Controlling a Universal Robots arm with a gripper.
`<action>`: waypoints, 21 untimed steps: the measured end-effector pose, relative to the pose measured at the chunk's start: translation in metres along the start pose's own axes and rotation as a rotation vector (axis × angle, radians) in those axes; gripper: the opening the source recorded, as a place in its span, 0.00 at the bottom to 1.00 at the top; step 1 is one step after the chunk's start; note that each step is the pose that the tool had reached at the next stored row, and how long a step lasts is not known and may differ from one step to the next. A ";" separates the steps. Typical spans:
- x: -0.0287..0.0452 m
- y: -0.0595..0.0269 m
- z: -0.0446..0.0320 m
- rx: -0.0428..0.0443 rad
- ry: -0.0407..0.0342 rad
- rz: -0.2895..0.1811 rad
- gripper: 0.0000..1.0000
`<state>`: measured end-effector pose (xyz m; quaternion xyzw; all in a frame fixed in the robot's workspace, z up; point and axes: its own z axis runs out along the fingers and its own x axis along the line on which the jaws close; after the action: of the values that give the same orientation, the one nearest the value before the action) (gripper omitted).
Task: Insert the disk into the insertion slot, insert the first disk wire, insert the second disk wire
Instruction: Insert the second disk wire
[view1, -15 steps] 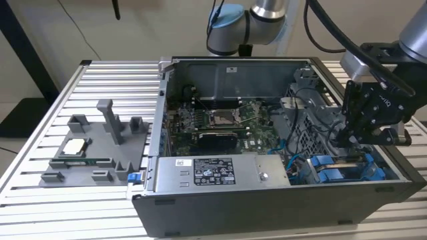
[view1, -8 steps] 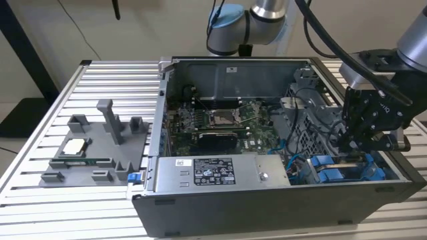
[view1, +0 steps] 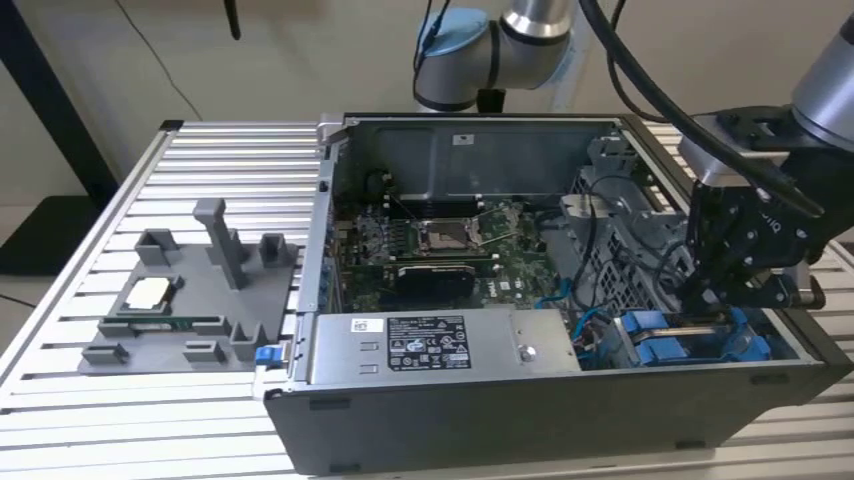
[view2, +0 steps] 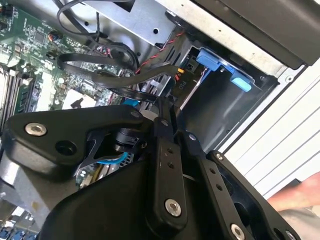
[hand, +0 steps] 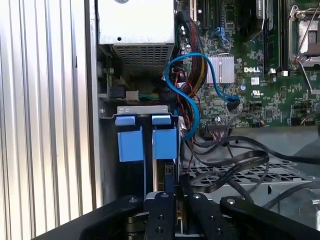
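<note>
The open computer case (view1: 534, 400) lies on the slatted table. My gripper (view1: 705, 300) reaches down into its corner at the exterior view's right, over the insertion slot (view2: 220, 105), a grey bay with thin walls. The disk in its blue carrier (hand: 165, 142) stands on edge in that bay, its blue tabs (view2: 215, 60) at the far end. In the first wrist view my gripper (hand: 176, 192) has its fingers close together on the plug of a black flat disk wire, at the disk's near end. A blue cable (hand: 192, 85) curls loose beside the bay, its plug (hand: 232, 105) lying on the board.
The labelled power-supply box (view1: 427, 345) sits beside the bay. Black flat cables (hand: 235, 160) loop over the perforated cage wall (view1: 627, 260). The green motherboard (view1: 441, 240) fills the case's middle. A grey fixture plate (view1: 187, 300) lies at the exterior view's left.
</note>
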<state>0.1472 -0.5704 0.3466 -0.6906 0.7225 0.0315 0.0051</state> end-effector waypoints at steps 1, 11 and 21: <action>0.0000 0.0000 0.0005 0.0022 0.0024 0.000 0.16; -0.0007 0.0000 0.0031 0.0093 0.0031 0.000 0.16; -0.0010 -0.0001 0.0102 0.0158 0.0048 0.000 0.16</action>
<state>0.1470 -0.5688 0.3365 -0.6908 0.7226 0.0242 0.0088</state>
